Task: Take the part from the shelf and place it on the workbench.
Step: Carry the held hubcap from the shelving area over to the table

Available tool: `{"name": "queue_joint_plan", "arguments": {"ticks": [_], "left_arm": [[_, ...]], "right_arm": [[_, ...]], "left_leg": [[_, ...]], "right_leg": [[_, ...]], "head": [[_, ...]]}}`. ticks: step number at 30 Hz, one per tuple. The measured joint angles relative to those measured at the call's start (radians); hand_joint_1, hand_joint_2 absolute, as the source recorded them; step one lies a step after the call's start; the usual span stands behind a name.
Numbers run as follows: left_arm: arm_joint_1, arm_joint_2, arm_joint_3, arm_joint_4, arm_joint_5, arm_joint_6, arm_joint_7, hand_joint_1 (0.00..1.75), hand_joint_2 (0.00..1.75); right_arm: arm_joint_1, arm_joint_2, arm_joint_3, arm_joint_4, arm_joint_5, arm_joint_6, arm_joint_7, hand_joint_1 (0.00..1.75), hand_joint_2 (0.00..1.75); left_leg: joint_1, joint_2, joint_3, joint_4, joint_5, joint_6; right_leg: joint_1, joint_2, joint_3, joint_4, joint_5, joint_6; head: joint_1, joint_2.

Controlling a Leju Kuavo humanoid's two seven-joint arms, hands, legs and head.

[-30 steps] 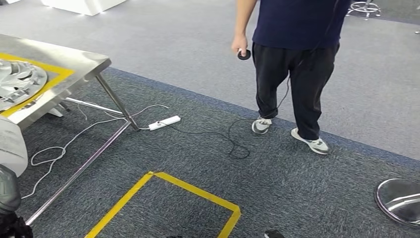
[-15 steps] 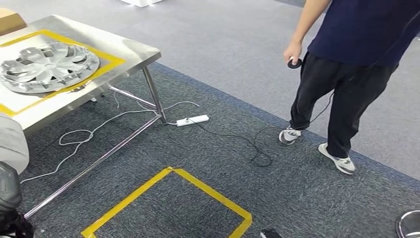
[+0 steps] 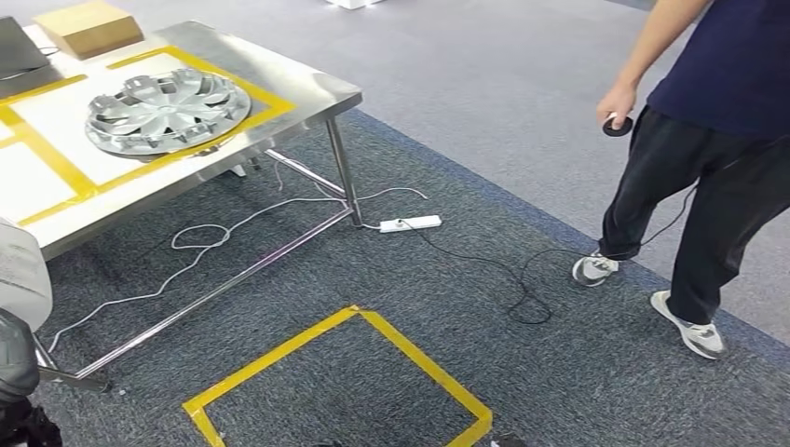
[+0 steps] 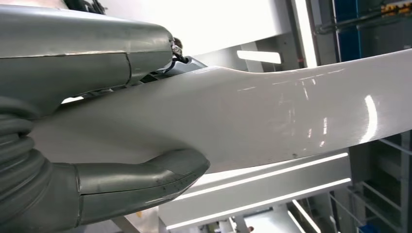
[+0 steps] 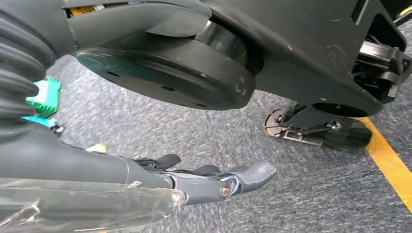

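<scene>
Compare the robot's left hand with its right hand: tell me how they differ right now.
The left hand grips a glossy white part, thumb pressed on its face; the right hand holds nothing, fingers loosely extended. The left is raised, while the right hangs over grey carpet. Both have grey ribbed wrist covers.

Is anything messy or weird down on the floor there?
Yes, a bit. A white power strip lies loose on the carpet by the table leg, and its cables loop across the floor toward the person. They could trip someone walking there. Nothing looks spilled or broken.
</scene>
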Motion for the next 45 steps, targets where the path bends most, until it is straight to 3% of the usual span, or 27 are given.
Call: {"name": "queue_joint_plan", "arguments": {"ticks": [2,4,6,8,10,12,14,15,17,18,20,21,23,25,27,29,30,31,32,34,36,38,39,41,43,44,45], "left_arm": [[0.000,0.000,0.000,0.000,0.000,0.000,0.000,1.75,1.75],[-0.003,0.000,0.000,0.000,0.000,0.000,0.000,1.75,1.75],[-0.004,0.000,0.000,0.000,-0.001,0.000,0.000,1.75,1.75],[-0.002,0.000,0.001,0.000,-0.002,0.000,0.000,1.75,1.75],[-0.002,0.000,0.001,0.000,-0.002,0.000,0.000,1.75,1.75],[-0.003,0.000,0.001,0.000,-0.003,0.000,0.001,1.75,1.75],[-0.002,0.000,0.001,0.001,-0.003,0.000,0.001,1.75,1.75],[-0.002,0.000,0.001,0.001,-0.003,0.000,0.001,1.75,1.75],[-0.002,0.000,0.000,0.001,-0.003,0.000,0.001,1.75,1.75],[-0.002,0.000,0.000,0.001,-0.003,0.000,0.001,1.75,1.75],[-0.003,0.000,0.000,0.001,-0.003,0.000,0.002,1.75,1.75],[-0.003,0.000,0.000,0.001,-0.003,0.000,0.002,1.75,1.75],[-0.001,0.000,0.000,0.001,-0.003,0.000,0.002,1.75,1.75],[-0.002,0.000,-0.001,0.001,-0.004,0.000,0.002,1.75,1.75],[-0.005,0.000,-0.001,0.001,-0.005,0.001,0.002,1.75,1.75],[-0.006,0.000,-0.002,0.002,-0.005,0.003,0.002,1.75,1.75],[-0.006,0.000,-0.002,0.003,-0.005,0.004,0.002,1.75,1.75],[-0.006,0.000,-0.002,0.004,-0.005,0.004,0.002,1.75,1.75],[-0.006,0.000,-0.002,0.005,-0.005,0.005,0.002,1.75,1.75],[-0.007,0.000,-0.003,0.005,-0.005,0.006,0.002,1.75,1.75],[-0.007,0.000,-0.003,0.005,-0.005,0.007,0.002,1.75,1.75],[-0.006,0.000,-0.003,0.006,-0.005,0.008,0.003,1.75,1.75],[-0.005,0.000,-0.003,0.006,-0.005,0.009,0.004,1.75,1.75],[-0.006,0.000,-0.004,0.006,-0.004,0.010,0.004,1.75,1.75],[-0.007,0.000,-0.005,0.006,-0.004,0.010,0.005,1.75,1.75],[-0.007,0.000,-0.005,0.007,-0.004,0.010,0.005,1.75,1.75],[-0.007,0.000,-0.005,0.008,-0.003,0.010,0.006,1.75,1.75]], "right_arm": [[-0.001,0.000,0.000,0.000,0.000,0.000,0.000,0.00,1.75],[0.000,0.000,0.000,0.000,0.000,0.000,0.000,0.00,1.75],[0.000,0.000,0.000,0.000,0.000,0.000,0.001,0.00,1.75],[-0.001,-0.001,0.000,0.000,0.000,0.001,0.002,0.00,1.75],[-0.001,-0.001,0.000,0.000,0.000,0.001,0.004,0.00,1.75],[-0.002,-0.001,0.000,0.000,-0.002,0.002,0.004,0.00,1.75],[-0.008,-0.001,0.000,0.000,-0.004,0.005,0.003,0.00,1.75],[-0.010,-0.001,0.000,0.000,-0.004,0.006,0.003,0.00,1.75],[-0.010,-0.001,0.000,0.000,-0.004,0.006,0.004,0.00,1.75],[-0.008,-0.001,0.000,0.000,-0.003,0.006,0.006,0.00,1.75],[-0.004,-0.001,0.000,0.000,-0.002,0.006,0.008,0.00,1.75],[-0.003,-0.001,0.000,0.001,-0.002,0.006,0.008,0.00,1.75],[-0.004,0.000,0.000,0.001,-0.002,0.007,0.009,0.00,1.75],[-0.004,0.002,0.000,0.001,-0.002,0.008,0.009,0.00,1.75],[-0.001,0.003,0.000,0.002,-0.002,0.009,0.009,0.00,1.75],[0.002,0.002,0.000,0.002,-0.002,0.009,0.009,0.00,1.75],[0.001,0.002,0.000,0.002,-0.002,0.010,0.009,0.00,1.75],[0.001,0.001,0.000,0.002,-0.002,0.009,0.009,0.00,1.75],[0.000,0.001,0.000,0.002,-0.002,0.009,0.009,0.00,1.75],[0.000,0.001,0.000,0.002,-0.002,0.009,0.009,0.00,1.75],[0.000,0.000,0.000,0.002,-0.001,0.009,0.010,0.00,1.75],[-0.001,-0.001,0.000,0.002,0.000,0.008,0.011,0.00,1.75],[-0.001,-0.002,0.000,0.002,0.000,0.008,0.011,0.00,1.75],[-0.002,-0.002,0.000,0.002,0.001,0.008,0.011,0.00,1.75],[-0.004,-0.002,0.000,0.002,0.000,0.008,0.009,0.00,1.75],[-0.006,-0.003,0.000,0.002,-0.001,0.008,0.007,0.00,1.75],[-0.009,-0.003,0.000,0.002,-0.002,0.008,0.006,0.00,1.75]], "left_leg": [[-0.001,0.017,0.060,-0.107,0.062,0.004],[-0.008,0.059,0.130,-0.236,0.101,0.011],[-0.014,0.074,0.150,-0.281,0.100,0.021],[-0.012,0.051,0.148,-0.283,0.103,0.033],[-0.006,0.031,0.149,-0.287,0.107,0.045],[-0.003,0.013,0.148,-0.288,0.110,0.052],[-0.002,-0.009,0.148,-0.287,0.110,0.054],[-0.002,-0.022,0.149,-0.287,0.110,0.054],[-0.001,-0.049,0.152,-0.287,0.110,0.052],[0.000,-0.063,0.152,-0.286,0.111,0.049],[0.000,-0.086,0.145,-0.282,0.114,0.038],[0.001,-0.096,0.139,-0.281,0.117,0.031],[0.006,-0.110,0.130,-0.283,0.124,0.017],[0.004,-0.074,0.114,-0.257,0.106,0.006],[0.002,-0.018,0.062,-0.149,0.046,-0.003],[0.004,-0.002,0.001,-0.020,-0.007,-0.009],[0.004,-0.001,-0.010,0.005,-0.007,-0.010],[0.004,0.001,0.000,-0.012,0.011,-0.010],[0.004,0.008,0.030,-0.065,0.043,-0.008],[0.000,0.049,0.109,-0.205,0.096,-0.002],[-0.005,0.073,0.146,-0.275,0.106,0.011],[-0.006,0.053,0.147,-0.280,0.104,0.026],[-0.005,0.042,0.147,-0.282,0.104,0.032],[0.001,0.024,0.149,-0.285,0.107,0.044],[0.002,0.009,0.148,-0.285,0.108,0.052],[0.002,0.002,0.148,-0.285,0.108,0.054],[0.002,-0.005,0.149,-0.284,0.107,0.054]], "right_leg": [[0.001,-0.023,0.004,0.000,-0.003,0.002],[0.006,-0.040,0.006,0.001,-0.009,0.010],[0.013,-0.057,0.010,0.000,-0.015,0.020],[0.012,-0.067,0.018,-0.002,-0.019,0.030],[0.008,-0.027,0.000,0.044,-0.050,0.041],[0.005,0.023,-0.061,0.173,-0.114,0.049],[0.005,0.035,-0.118,0.288,-0.150,0.052],[0.004,0.036,-0.123,0.295,-0.139,0.051],[0.002,0.046,-0.082,0.197,-0.069,0.049],[-0.001,0.069,-0.050,0.125,-0.037,0.048],[-0.007,0.111,-0.007,0.021,-0.008,0.044],[-0.007,0.123,-0.001,0.006,-0.010,0.041],[-0.005,0.106,0.002,0.003,-0.008,0.028],[-0.007,0.083,0.003,-0.002,-0.002,0.014],[-0.006,0.055,0.004,-0.006,0.000,0.005],[-0.004,0.025,0.003,-0.006,-0.001,0.002],[-0.004,0.012,0.004,-0.006,-0.002,0.002],[-0.004,-0.001,0.005,-0.006,-0.003,0.003],[-0.004,-0.013,0.007,-0.006,-0.005,0.005],[0.000,-0.034,0.013,-0.004,-0.012,0.013],[0.007,-0.050,0.015,-0.004,-0.019,0.022],[0.009,-0.068,0.022,-0.009,-0.024,0.031],[0.007,-0.063,0.025,-0.005,-0.031,0.037],[0.004,-0.021,0.002,0.056,-0.070,0.047],[0.002,0.026,-0.066,0.195,-0.135,0.053],[0.003,0.034,-0.098,0.258,-0.156,0.054],[0.003,0.036,-0.116,0.291,-0.158,0.055]], "head": [[0.000,0.000],[0.000,0.000],[0.001,0.000],[0.003,0.000],[0.007,0.000],[0.012,0.000],[0.013,0.000],[0.013,0.000],[0.014,0.000],[0.014,0.000],[0.013,0.000],[0.012,0.000],[0.012,0.000],[0.008,0.000],[0.001,0.000],[-0.001,0.000],[-0.001,0.000],[-0.001,0.000],[-0.001,0.000],[-0.002,0.000],[0.001,0.000],[0.003,0.000],[0.004,0.000],[0.008,0.000],[0.014,0.000],[0.015,0.000],[0.015,0.000]]}}
